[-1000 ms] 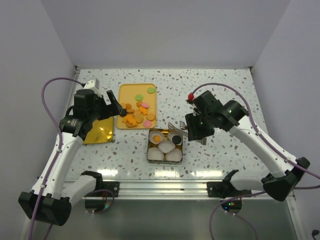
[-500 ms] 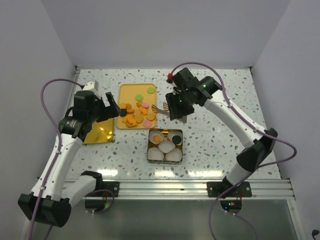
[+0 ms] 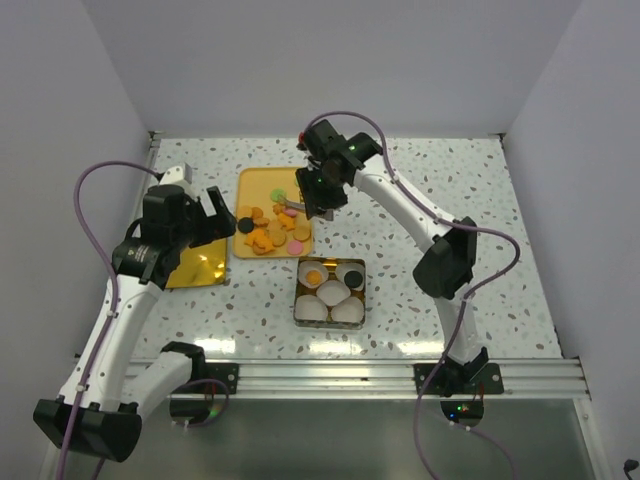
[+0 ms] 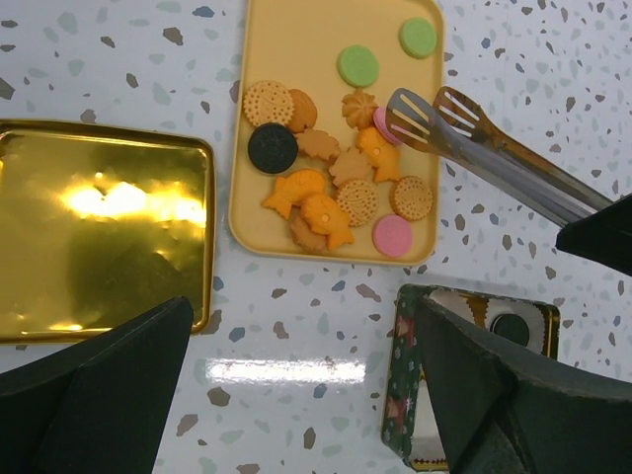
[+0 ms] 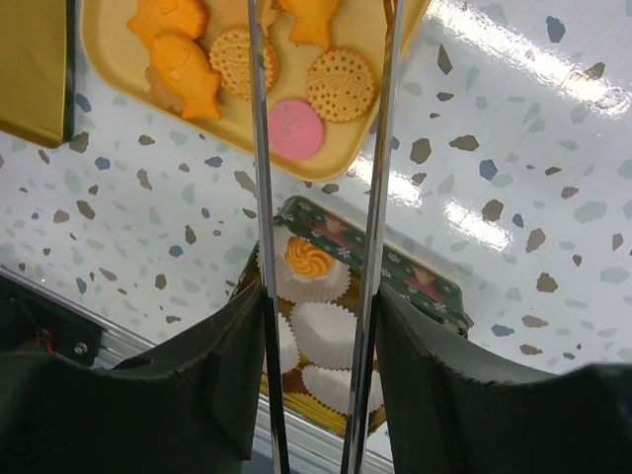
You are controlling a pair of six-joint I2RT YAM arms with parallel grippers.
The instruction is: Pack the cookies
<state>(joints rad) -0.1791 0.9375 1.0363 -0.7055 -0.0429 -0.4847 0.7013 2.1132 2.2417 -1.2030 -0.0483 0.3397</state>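
Cookies (image 4: 336,188) lie loose on the yellow tray (image 4: 296,39), left of centre on the surface (image 3: 480,170). Two more sit in paper cups (image 3: 330,300) inside the tin (image 5: 415,281), which is just nearer the bases: one orange, one black.

Right jaws are clamped on the handle of metal tongs (image 4: 474,148). Judged reason: the tongs give extra reach, and their slim tips suit small flat biscuits better than the bulky jaws. The tong tips are slightly parted over a pink cookie (image 4: 380,123) mid-tray; cannot tell whether they touch it.

Right arm (image 3: 400,205) is stretched far forward and across to the left, wrist pitched down over the tray. Left arm (image 3: 125,300) is bent, poised over the gold lid (image 4: 99,232). Left jaws are wide apart and empty, probably held out of the tongs' way.
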